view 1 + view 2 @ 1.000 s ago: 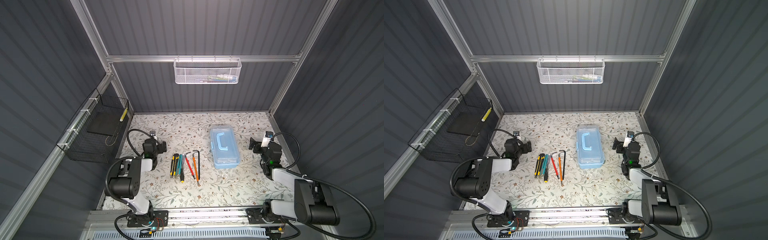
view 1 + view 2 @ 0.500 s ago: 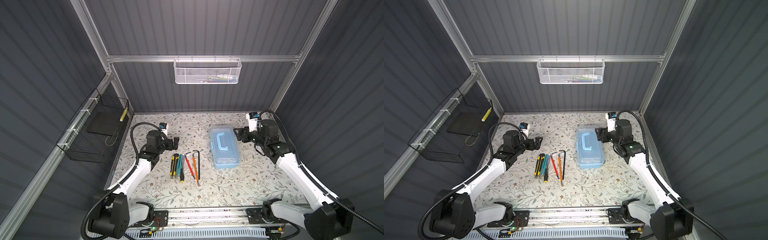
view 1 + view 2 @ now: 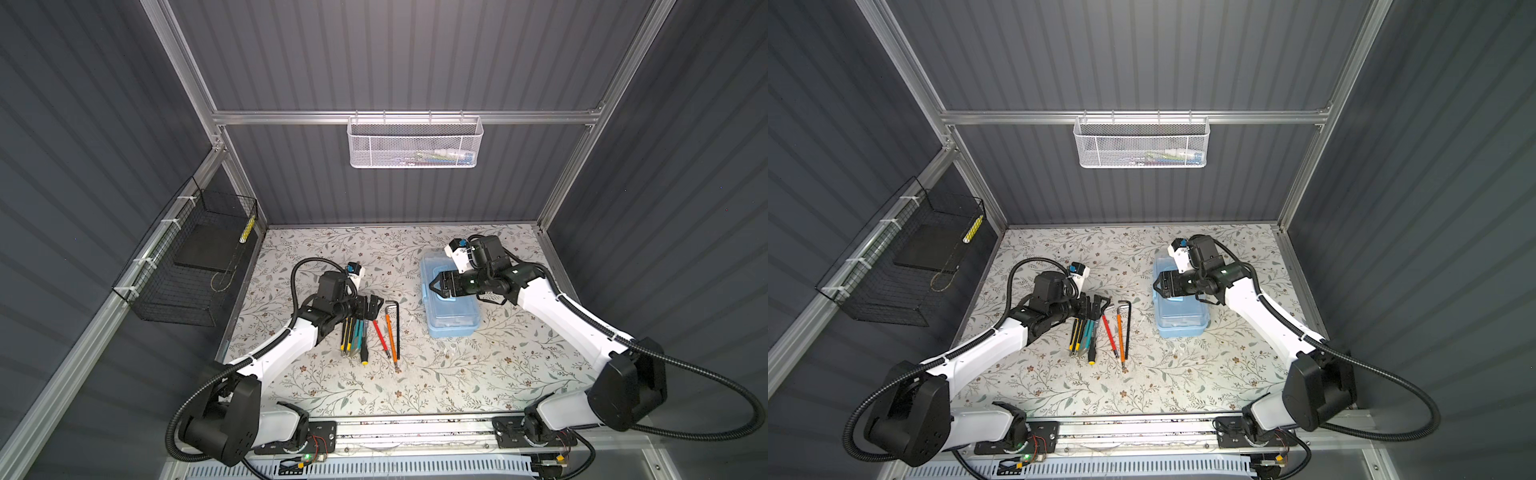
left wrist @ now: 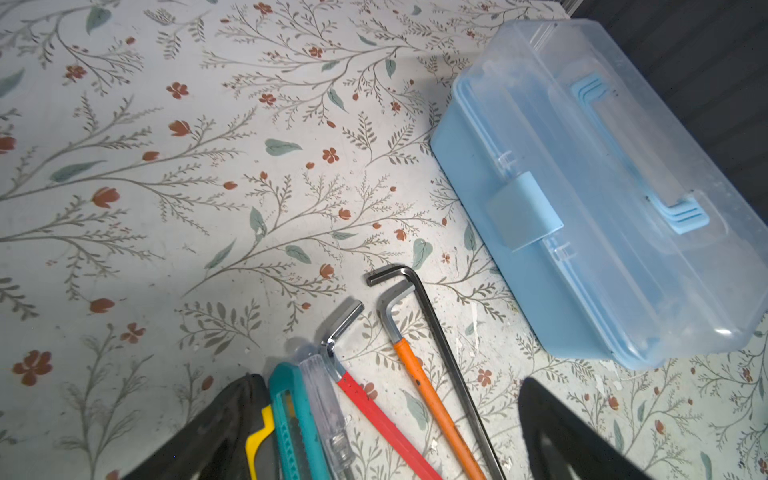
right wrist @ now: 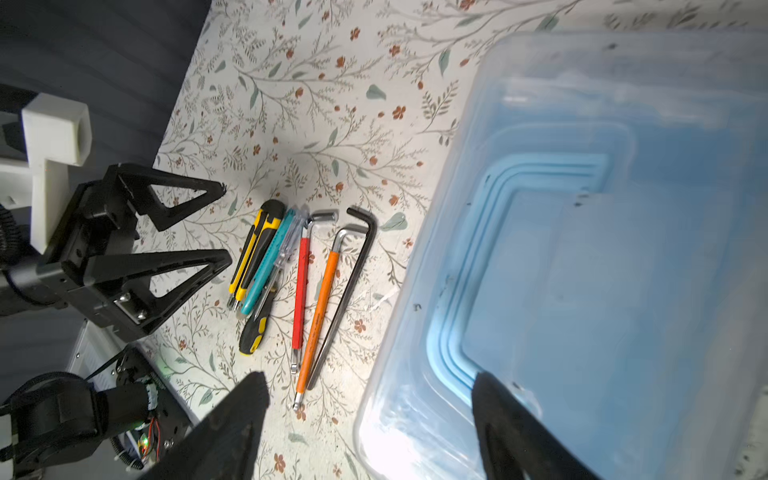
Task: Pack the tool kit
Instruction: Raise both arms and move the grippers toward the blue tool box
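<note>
**Closed tool kit point(image 3: 453, 318) sits right of centre on the worktop point(image 3: 415, 374)**

The right end effector point(image 3: 432, 285) hovers over the kit's far-left part, released, jaws spread and gripping nothing. The left end effector point(image 3: 374, 306) hangs released above the far ends of the row of tools point(image 3: 390, 336), just left of the kit.

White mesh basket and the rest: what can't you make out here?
- white mesh basket: contents too small behind mesh, both top views.
- tool kit: inside veiled by cloudy lid, both wrist views.
- black wire basket: yellow item too small to name, both top views.
</note>
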Available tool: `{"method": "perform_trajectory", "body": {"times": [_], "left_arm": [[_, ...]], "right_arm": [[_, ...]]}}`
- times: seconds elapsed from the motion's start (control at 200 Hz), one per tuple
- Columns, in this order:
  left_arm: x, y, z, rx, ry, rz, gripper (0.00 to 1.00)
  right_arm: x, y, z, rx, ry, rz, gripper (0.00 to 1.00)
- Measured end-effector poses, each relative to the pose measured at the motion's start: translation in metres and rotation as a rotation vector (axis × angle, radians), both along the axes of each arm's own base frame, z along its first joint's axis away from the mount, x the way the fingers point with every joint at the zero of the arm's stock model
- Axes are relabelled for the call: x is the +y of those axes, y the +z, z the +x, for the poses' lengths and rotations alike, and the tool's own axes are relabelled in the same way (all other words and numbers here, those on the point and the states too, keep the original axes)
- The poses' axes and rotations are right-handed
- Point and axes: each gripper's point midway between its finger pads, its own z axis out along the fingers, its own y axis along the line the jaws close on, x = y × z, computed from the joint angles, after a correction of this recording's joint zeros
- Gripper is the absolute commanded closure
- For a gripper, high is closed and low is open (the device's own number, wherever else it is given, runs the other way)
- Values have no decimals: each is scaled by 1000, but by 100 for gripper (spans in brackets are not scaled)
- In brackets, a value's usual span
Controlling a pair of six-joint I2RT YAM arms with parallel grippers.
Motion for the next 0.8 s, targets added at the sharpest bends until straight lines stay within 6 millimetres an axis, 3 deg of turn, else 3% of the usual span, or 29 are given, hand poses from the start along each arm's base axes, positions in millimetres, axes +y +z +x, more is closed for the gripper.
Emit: {"method": "perform_trajectory", "body": {"times": [0.18,0.375,0.566,0.801], "left_arm": [[-9,-2,-2,4,-19,-13,0],[-15,-4,-4,10,-32,-16,0],[-20,-4,-5,3,-44,-16,0],[-27,-21,-12,31,-61,12,0]], "right_arm": [[8,-23,1,69,6,-33,21],[7,-40,15,71,-27,-110,20],[10,-50,26,66,-36,-143,20],[16,-49,30,60,-45,-122,19]]}}
